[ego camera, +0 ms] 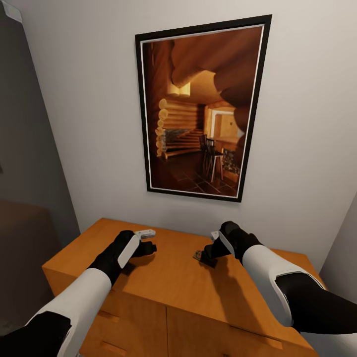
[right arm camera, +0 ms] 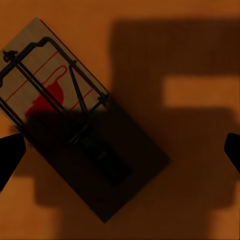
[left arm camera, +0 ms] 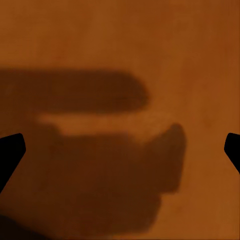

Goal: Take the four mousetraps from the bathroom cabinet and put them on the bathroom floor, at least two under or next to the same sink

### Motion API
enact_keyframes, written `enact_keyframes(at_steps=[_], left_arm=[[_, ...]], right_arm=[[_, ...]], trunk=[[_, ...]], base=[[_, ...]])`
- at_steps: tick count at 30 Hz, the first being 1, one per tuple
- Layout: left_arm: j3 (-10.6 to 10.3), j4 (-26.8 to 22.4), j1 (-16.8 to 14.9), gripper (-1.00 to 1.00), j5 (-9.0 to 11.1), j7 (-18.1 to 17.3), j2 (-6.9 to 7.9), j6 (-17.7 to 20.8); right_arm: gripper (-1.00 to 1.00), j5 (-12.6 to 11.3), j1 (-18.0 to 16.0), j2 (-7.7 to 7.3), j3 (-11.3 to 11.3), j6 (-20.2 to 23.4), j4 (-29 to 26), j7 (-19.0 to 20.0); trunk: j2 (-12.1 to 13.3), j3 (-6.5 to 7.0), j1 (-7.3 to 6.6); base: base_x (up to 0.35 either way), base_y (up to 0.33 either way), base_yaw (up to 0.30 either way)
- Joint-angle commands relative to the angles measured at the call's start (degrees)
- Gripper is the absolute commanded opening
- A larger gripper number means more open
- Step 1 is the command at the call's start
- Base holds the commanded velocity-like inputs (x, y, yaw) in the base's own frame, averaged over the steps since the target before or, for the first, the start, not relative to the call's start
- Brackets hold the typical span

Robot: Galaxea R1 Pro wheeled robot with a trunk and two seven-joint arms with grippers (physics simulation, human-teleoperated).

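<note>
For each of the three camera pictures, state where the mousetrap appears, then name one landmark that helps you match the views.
Head view: the mousetrap lies on the cabinet top, just below centre, at the right end effector.
Left wrist view: no mousetrap here; bare orange wood and shadow between the fingertips.
Right wrist view: it lies diagonally, upper left to lower centre, partly shadowed.
Shared landmark: the orange-brown cabinet top.

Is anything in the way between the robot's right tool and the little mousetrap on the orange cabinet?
Nothing visible is. The right tool hangs open just above the flat tan wooden mousetrap, which lies on the orange-brown wooden cabinet top, with only shadow between them.
</note>
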Motion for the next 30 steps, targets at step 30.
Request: enact_keyframes(at_steps=[30], left_arm=[[-0.23, -0.15, -0.05, 1.0, 0.73, 3.71, -0.14, 0.04]], right_arm=[[1.0, 0.63, -0.04, 3.4, 0.28, 0.69, -1.91, 0.64]], trunk=[[-3.68, -1.7, 1.99]], base=[[0.0, 0.0, 0.0]])
